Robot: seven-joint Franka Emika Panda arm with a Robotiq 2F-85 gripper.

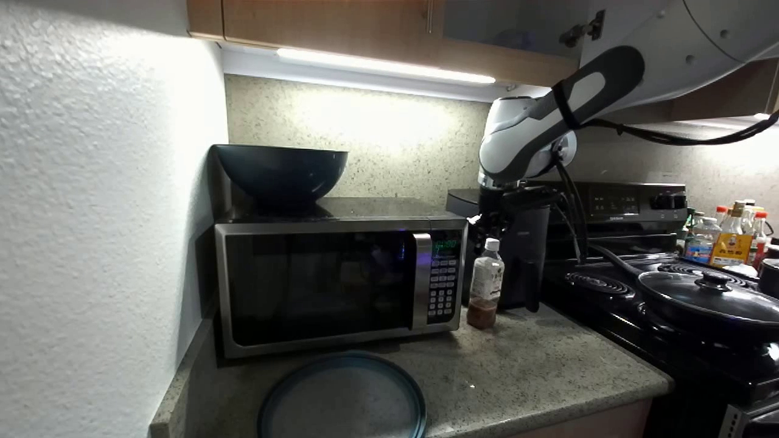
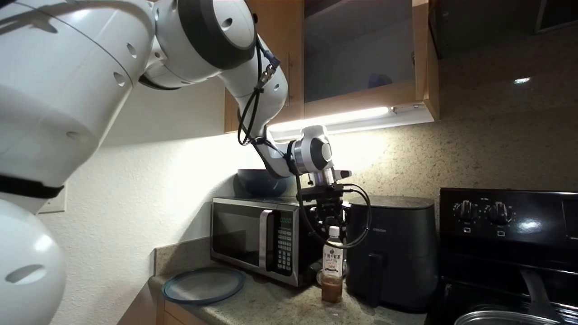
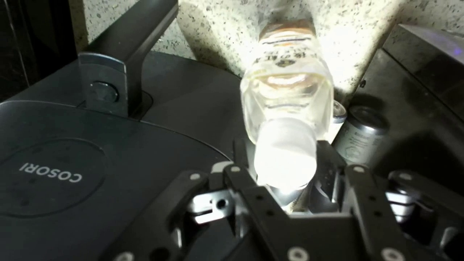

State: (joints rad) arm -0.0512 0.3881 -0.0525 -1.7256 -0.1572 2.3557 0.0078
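your hand (image 3: 282, 148) has its fingers (image 3: 328, 170) part-way apart, either side of the white cap (image 1: 492, 244) (whether they grip it, i can't tell). the bottle (image 2: 333, 266) stands on the counter (image 1: 535, 365) below the hand, with air fryer (image 2: 406, 257) and microwave (image 2: 250, 239) flanking it.

Wrist cam close, angled down over bottle (image 3: 288, 101), ext. cams farther back, both w/ microwave (image 1: 322, 286)

A clear bottle (image 1: 486, 285) is standing upright on the counter (image 1: 548, 365), between the microwave (image 1: 328, 286) and fryer (image 2: 397, 253). It is wearing a white cap (image 2: 334, 231) and a pale label (image 2: 333, 262) with dark lettering; brown liquid (image 2: 332, 290) is sitting low inside. The cap is sitting just below the tool (image 3: 284, 154).
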